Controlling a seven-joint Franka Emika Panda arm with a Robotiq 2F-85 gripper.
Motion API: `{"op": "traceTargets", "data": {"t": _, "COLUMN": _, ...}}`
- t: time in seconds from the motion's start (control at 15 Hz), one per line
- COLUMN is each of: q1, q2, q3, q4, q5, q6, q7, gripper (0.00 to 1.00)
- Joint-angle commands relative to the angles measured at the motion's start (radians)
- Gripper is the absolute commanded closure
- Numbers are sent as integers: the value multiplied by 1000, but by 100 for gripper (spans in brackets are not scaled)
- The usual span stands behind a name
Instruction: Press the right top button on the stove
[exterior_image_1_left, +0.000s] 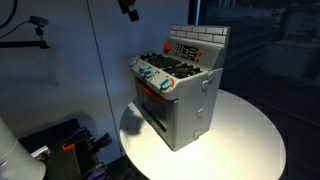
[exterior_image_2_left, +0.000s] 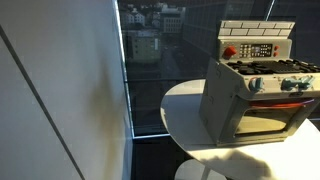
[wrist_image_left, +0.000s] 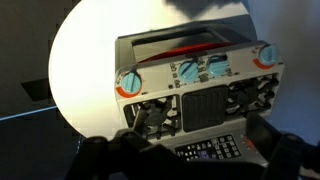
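Note:
The stove (exterior_image_1_left: 180, 95) is a small grey toy oven on a round white table (exterior_image_1_left: 250, 140) and shows in both exterior views (exterior_image_2_left: 255, 95). Its back panel (exterior_image_1_left: 186, 49) carries a dark keypad and a red button (exterior_image_2_left: 229, 52). Teal and red knobs (exterior_image_1_left: 152, 76) line the front. In the wrist view the stove (wrist_image_left: 200, 85) lies below me, with the keypad (wrist_image_left: 210, 150) near the bottom edge. My gripper (wrist_image_left: 190, 160) is open and empty, its dark fingers on either side of the keypad, above the stove. An exterior view shows only its tip (exterior_image_1_left: 128, 8), well above the stove.
The table's edge (exterior_image_2_left: 175, 120) drops to a dark floor. A glass window (exterior_image_2_left: 150, 50) stands behind the stove. Clamps and dark equipment (exterior_image_1_left: 70, 140) lie on a black stand beside the table. A camera on a mount (exterior_image_1_left: 38, 22) hangs at the upper left.

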Motion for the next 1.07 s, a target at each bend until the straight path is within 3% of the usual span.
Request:
{"op": "traceTargets", "data": {"t": 0.0, "q1": -14, "q2": 84, "q3": -25, "q4": 63, "q5": -2, "q6": 37, "q7": -1, "gripper": 0}}
{"op": "traceTargets", "data": {"t": 0.67, "q1": -83, "q2": 257, "q3": -34, "q4": 114, "q5": -52, "q6": 213, "q7": 32, "gripper": 0}}
{"op": "traceTargets", "data": {"t": 1.0, "q1": -75, "q2": 258, "q3": -44, "q4": 90, "q5": -45, "q6": 239, "q7": 16, "gripper": 0}}
